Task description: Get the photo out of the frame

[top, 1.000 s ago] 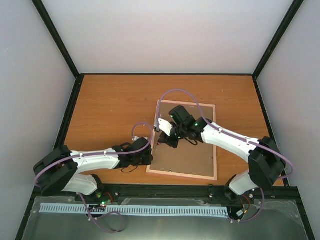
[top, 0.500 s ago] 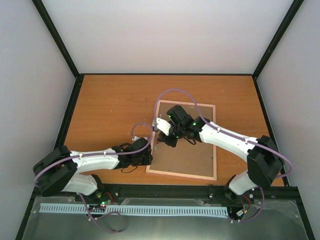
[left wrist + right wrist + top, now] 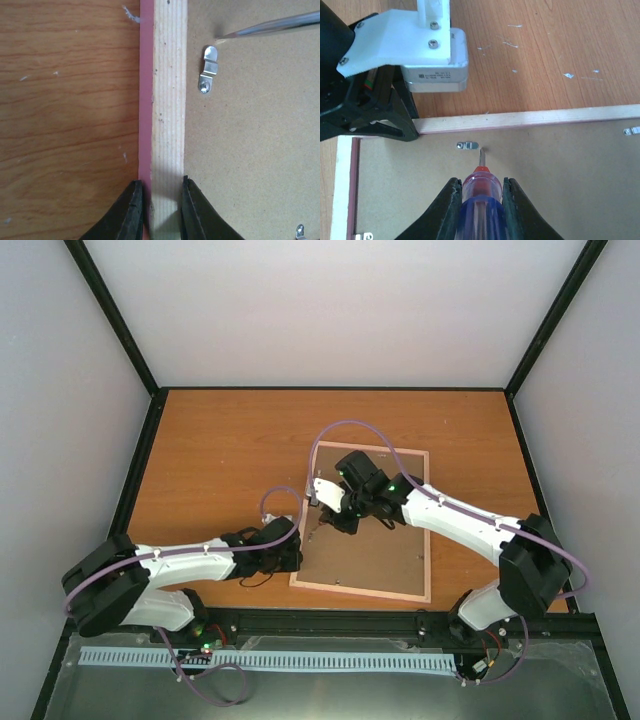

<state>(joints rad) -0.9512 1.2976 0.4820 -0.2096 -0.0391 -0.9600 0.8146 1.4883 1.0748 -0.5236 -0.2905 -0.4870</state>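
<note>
Two grippers are working at one frame, which is lying back-up and slightly skewed on the table, right of centre in the lower half of the overhead view. Only its brown backing board and pale wooden rail are facing the cameras. The pink is showing merely as a thin strip along the rail's outer edge. The photo is not showing in any view.

Left gripper: its jaws are standing narrowly apart and pinching the rail at the bottom of the left wrist view, one finger on the pink outer side, the other on the board side. The picture's lower edge is cutting both fingers off.

Right gripper: its jaws are clamping a screwdriver by the blue handle, just behind the red collar. The rest of the handle is running out of the bottom of the picture. The blade tip is sitting just beside a small metal clip near the rail; whether they are touching is hard to judge.

Overhead, the right wrist is covering most of the tool.
</note>
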